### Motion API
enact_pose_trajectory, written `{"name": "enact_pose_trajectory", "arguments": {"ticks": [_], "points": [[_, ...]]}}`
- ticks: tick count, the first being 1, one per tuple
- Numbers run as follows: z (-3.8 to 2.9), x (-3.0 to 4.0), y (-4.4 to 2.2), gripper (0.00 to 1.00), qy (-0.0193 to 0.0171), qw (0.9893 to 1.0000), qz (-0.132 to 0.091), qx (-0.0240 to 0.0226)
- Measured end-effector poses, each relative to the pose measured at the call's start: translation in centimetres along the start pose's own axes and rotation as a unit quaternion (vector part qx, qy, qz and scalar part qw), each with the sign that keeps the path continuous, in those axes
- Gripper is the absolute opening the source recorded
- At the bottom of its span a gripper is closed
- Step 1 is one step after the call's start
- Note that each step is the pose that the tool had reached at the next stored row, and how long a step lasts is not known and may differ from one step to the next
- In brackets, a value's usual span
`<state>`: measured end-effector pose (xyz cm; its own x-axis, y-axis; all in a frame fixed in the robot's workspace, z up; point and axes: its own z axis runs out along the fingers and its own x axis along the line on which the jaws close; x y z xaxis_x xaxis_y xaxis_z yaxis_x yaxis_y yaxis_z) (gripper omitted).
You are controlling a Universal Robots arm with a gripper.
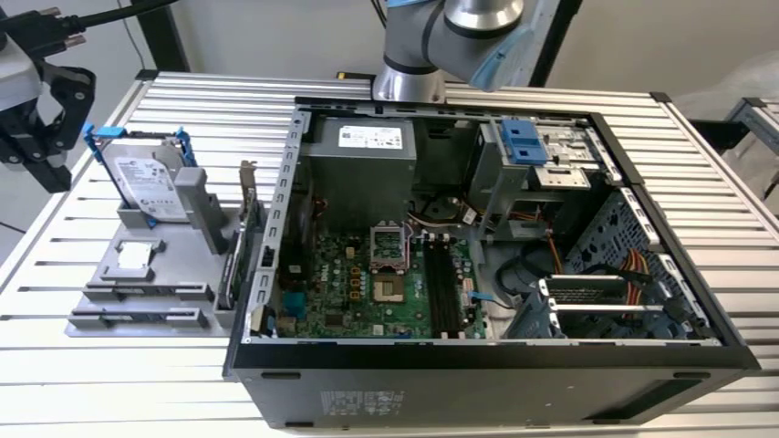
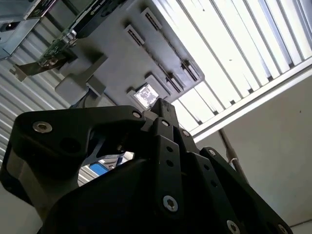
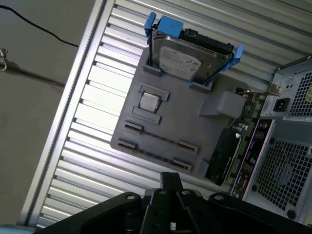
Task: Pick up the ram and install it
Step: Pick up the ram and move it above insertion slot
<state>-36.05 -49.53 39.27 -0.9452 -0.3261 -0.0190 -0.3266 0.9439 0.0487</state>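
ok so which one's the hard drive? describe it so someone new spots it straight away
A grey parts holder sits beside the open computer case, on the exterior view's left. At the holder's far end the hard drive stands on edge. Among the holder's parts it alone is a silver box with blue rails; the chip nearby lies small and flat, and the card is thin.

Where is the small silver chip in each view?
Exterior view: chip on the grey tray, at the exterior view's left, nearer the camera than the hard drive.
First wrist view: chip on the tray, near the hard drive.
Second wrist view: chip on the tray, just past the gripper.
Shared landmark: the tray.
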Motion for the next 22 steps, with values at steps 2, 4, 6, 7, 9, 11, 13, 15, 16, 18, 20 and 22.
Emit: {"name": "enact_pose_trajectory", "arguments": {"ticks": [2,4,6,7,9,11,13,15,16,18,20,22], "points": [[0.0,0.0,0.0,0.0,0.0002,1.0,-0.004,-0.0001],[0.0,0.01,0.0,0.0,0.0004,1.0,-0.008,-0.0002],[0.0,0.01,0.01,0.0,0.0005,0.9999,-0.012,-0.0002],[0.0,0.01,0.0,0.0,0.0007,0.9999,-0.014,-0.0003],[0.0,0.02,0.0,0.0,0.0009,0.9998,-0.018,-0.0003],[0.01,0.03,0.01,0.0,0.001,0.9997,-0.022,-0.0005],[0.01,0.03,0.01,0.0,0.0012,0.9996,-0.027,-0.0006],[0.01,0.04,0.01,0.0,0.0015,0.9995,-0.033,-0.0006],[0.0,0.04,0.01,0.0,0.0017,0.9994,-0.036,-0.0007],[0.0,0.04,0.01,0.0,0.002,0.9991,-0.041,-0.0008],[0.0,0.05,0.02,0.0,0.0023,0.9989,-0.047,-0.0009],[0.01,0.05,0.02,0.0,0.0025,0.9986,-0.054,-0.001]]}}
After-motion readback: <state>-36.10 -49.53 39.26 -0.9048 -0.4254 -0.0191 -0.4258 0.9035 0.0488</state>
